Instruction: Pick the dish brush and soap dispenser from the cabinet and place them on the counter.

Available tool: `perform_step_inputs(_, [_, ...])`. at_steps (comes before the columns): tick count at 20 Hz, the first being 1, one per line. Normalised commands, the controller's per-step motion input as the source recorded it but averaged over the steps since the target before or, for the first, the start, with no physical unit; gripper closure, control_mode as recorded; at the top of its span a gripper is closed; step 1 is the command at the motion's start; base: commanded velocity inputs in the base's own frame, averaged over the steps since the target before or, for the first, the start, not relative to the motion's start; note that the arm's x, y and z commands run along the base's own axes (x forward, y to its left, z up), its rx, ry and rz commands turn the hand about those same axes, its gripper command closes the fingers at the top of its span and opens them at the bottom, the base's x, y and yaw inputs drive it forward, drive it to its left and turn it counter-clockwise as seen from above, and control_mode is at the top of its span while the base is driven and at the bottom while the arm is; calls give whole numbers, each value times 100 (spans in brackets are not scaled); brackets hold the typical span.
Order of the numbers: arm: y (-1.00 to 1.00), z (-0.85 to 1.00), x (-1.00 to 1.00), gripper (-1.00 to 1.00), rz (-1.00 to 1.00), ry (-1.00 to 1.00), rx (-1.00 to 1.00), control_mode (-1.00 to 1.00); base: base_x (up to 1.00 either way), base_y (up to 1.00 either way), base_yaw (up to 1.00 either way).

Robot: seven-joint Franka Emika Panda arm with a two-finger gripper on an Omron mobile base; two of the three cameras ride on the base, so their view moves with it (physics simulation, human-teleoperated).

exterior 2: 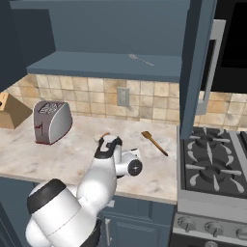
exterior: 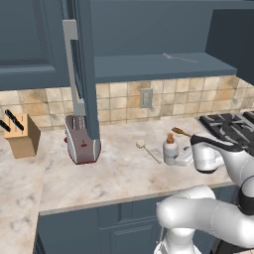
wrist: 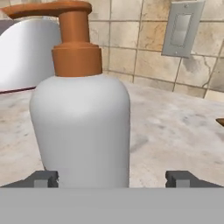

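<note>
The soap dispenser point(wrist: 83, 127), a white bottle with an orange pump top, stands upright on the beige counter point(wrist: 175, 131), close in front of the hand camera. My gripper point(wrist: 113, 179) is open around its base. The left fingertip point(wrist: 43, 179) is against the bottle's side and the right fingertip point(wrist: 181, 178) stands well apart from it. In the left base view the soap dispenser point(exterior: 170, 150) stands just left of my gripper point(exterior: 179, 158). The dish brush point(exterior: 148, 150) lies flat on the counter point(exterior: 114, 173) to the dispenser's left. The cabinet point(exterior: 158, 67) above has its door point(exterior: 84, 59) open.
A toaster point(exterior: 82, 144) stands under the open door and a knife block point(exterior: 20, 134) is at the far left. An orange-brown utensil point(exterior 2: 154, 142) lies near the stove point(exterior 2: 212, 164). A grey fork point(exterior 2: 140, 59) rests on the cabinet shelf. A wall outlet point(wrist: 181, 28) is behind.
</note>
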Motion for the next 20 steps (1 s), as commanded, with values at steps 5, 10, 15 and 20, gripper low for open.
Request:
perform_step_inputs(5, [-4, -4, -18, -100, 0, 6, 0, -100, 0, 0, 0])
perform_step_inputs(10, [-3, 17, -11, -100, -3, 8, 0, -100, 0, 0, 0])
perform_step_inputs(15, [-2, 42, -12, -100, -3, 7, 0, -100, 0, 0, 0])
perform_step_inputs(20, [5, 45, -9, -100, -7, 16, -5, -100, 0, 0, 0])
